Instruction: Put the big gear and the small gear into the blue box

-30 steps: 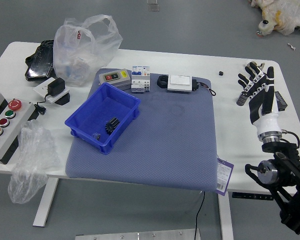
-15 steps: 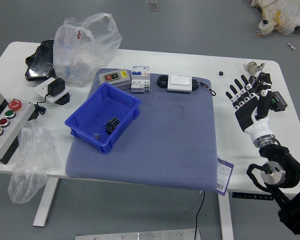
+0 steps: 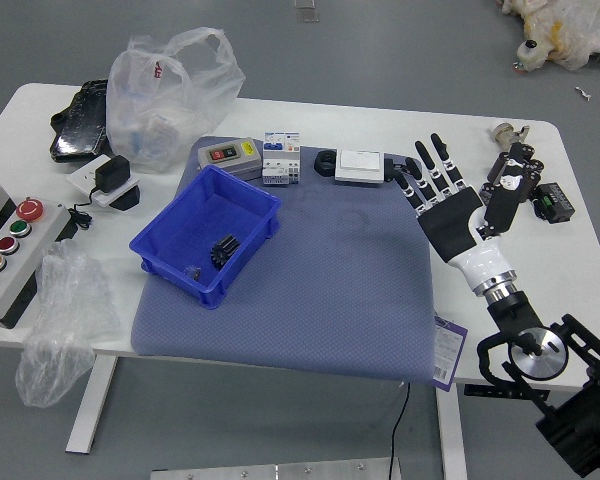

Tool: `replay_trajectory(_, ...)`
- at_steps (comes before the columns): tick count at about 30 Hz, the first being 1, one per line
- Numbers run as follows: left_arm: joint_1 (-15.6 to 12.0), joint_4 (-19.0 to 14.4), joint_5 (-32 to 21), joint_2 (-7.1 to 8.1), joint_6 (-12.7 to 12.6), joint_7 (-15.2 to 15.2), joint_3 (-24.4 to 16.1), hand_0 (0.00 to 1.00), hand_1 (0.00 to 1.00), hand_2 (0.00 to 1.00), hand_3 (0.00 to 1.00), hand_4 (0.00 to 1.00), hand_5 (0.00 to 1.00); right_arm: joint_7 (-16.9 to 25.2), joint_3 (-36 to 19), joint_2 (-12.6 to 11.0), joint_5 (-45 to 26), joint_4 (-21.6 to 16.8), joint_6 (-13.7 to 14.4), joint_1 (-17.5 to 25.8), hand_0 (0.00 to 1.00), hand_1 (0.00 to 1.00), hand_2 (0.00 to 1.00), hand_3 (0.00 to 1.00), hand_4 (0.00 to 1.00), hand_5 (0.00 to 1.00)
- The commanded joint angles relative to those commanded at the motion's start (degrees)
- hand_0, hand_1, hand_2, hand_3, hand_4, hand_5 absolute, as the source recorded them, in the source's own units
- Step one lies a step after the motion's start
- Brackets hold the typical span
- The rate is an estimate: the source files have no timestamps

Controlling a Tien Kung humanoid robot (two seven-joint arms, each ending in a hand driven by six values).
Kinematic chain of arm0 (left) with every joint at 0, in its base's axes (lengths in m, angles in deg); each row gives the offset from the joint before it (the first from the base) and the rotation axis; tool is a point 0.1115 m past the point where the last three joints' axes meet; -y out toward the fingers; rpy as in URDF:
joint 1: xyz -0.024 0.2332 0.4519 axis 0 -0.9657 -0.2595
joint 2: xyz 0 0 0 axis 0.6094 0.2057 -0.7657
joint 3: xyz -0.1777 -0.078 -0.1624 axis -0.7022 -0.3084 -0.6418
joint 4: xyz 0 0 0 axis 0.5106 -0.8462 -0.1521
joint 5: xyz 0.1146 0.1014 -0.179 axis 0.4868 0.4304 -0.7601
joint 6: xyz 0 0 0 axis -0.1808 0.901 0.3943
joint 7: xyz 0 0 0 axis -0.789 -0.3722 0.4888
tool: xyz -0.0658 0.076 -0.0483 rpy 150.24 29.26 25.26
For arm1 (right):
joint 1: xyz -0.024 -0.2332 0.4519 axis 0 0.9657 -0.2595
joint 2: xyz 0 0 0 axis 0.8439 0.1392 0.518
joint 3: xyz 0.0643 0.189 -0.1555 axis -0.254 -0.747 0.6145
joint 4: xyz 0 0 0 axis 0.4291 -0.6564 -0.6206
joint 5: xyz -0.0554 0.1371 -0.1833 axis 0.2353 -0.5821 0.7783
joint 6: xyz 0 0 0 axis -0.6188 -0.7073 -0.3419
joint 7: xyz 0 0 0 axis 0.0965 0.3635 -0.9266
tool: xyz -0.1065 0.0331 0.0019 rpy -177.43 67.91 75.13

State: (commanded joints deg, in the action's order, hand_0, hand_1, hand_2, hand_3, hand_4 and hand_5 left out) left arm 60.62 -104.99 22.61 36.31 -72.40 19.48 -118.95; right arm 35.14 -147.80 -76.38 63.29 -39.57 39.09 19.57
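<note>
The black, ribbed big gear and the duller, blurred small gear appear to lie near each other inside the blue box; a low sweep by the right hand could catch its rim and jostle them. That hand, well apart, is empty, fingers spread

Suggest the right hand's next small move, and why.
Probably lower the right hand to rest at the table's right side. Its fingers are spread and hold nothing, and the black gear lies in the blue box. The smaller piece near it may be the small gear, though too small to tell for sure.
</note>
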Motion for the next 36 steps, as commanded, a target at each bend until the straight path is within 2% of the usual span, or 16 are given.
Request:
replay_trajectory(2,0.00,0.00,-0.02,-0.02,0.00,0.02,0.03,0.629,0.463,0.526,0.703,0.738,0.519,-1.69,0.91,0.04,-3.35,-0.34,-2.96,-0.15,0.382,0.587,0.764,0.838,0.998,0.998)
replay_trajectory(3,-0.01,0.00,-0.02,-0.03,0.01,0.01,0.04,0.629,0.464,0.526,0.704,0.738,0.519,-2.58,1.38,0.05,-5.04,-0.46,-4.54,-0.17,0.418,0.700,0.823,0.954,0.998,0.998)
replay_trajectory(8,-0.11,-0.01,0.12,-0.07,0.04,-0.06,-0.10,0.629,0.464,0.526,0.704,0.738,0.519,-4.49,2.47,0.06,-10.51,-0.44,-9.61,-0.16,0.418,0.700,0.823,0.954,0.998,0.998)
replay_trajectory(9,-0.12,-0.01,0.18,-0.08,0.05,-0.09,-0.15,0.629,0.465,0.526,0.705,0.738,0.520,-4.59,2.60,0.04,-11.01,-0.37,-9.96,-0.16,0.606,0.801,0.964,0.998,0.998,0.998)
replay_trajectory(11,-0.13,-0.02,0.19,-0.09,0.04,-0.09,-0.16,0.629,0.465,0.526,0.705,0.738,0.520,-4.59,2.63,-0.06,-10.92,-0.27,-9.55,-0.09,0.606,0.801,0.964,0.998,0.998,0.998)
replay_trajectory(14,-0.10,-0.02,0.23,-0.09,0.04,-0.13,-0.20,0.629,0.465,0.526,0.705,0.738,0.520,-3.75,2.04,-0.23,-9.02,-0.02,-6.35,-0.04,0.606,0.801,0.964,0.998,0.998,0.998)
replay_trajectory(15,-0.08,-0.03,0.23,-0.10,0.04,-0.14,-0.20,0.629,0.465,0.527,0.704,0.738,0.520,-3.63,1.86,-0.25,-8.55,0.06,-5.64,-0.02,0.868,0.988,0.998,0.998,0.998,0.998)
replay_trajectory(20,-0.04,-0.04,0.25,-0.10,0.05,-0.18,-0.23,0.629,0.465,0.527,0.704,0.738,0.520,-3.05,1.63,-0.36,-7.16,-0.27,-4.06,0.12,0.868,0.988,0.998,0.998,0.998,0.998)
replay_trajectory(21,-0.03,-0.05,0.30,-0.07,0.08,-0.21,-0.26,0.629,0.468,0.528,0.704,0.739,0.520,-3.08,1.59,-0.34,-6.70,-0.20,-3.47,0.09,0.988,0.574,0.665,0.918,0.998,0.998)
replay_trajectory(26,0.08,-0.03,0.03,0.18,0.03,-0.03,-0.09,0.629,0.468,0.528,0.704,0.739,0.520,-2.90,1.65,-0.62,-2.32,-0.49,-0.24,0.24,0.988,0.574,0.665,0.918,0.998,0.998)
replay_trajectory(27,0.08,-0.03,-0.01,0.20,0.02,-0.02,-0.07,0.629,0.468,0.528,0.704,0.739,0.520,-2.90,1.69,-0.64,-1.88,-0.51,-0.05,0.28,0.954,0.308,0.604,0.778,0.998,0.998)
replay_trajectory(36,0.05,-0.05,-0.24,0.13,-0.03,-0.02,0.03,0.629,0.469,0.531,0.705,0.739,0.521,-4.40,2.53,-0.75,0.01,-1.13,-0.82,0.22,0.964,0.272,0.609,0.783,0.998,0.998)
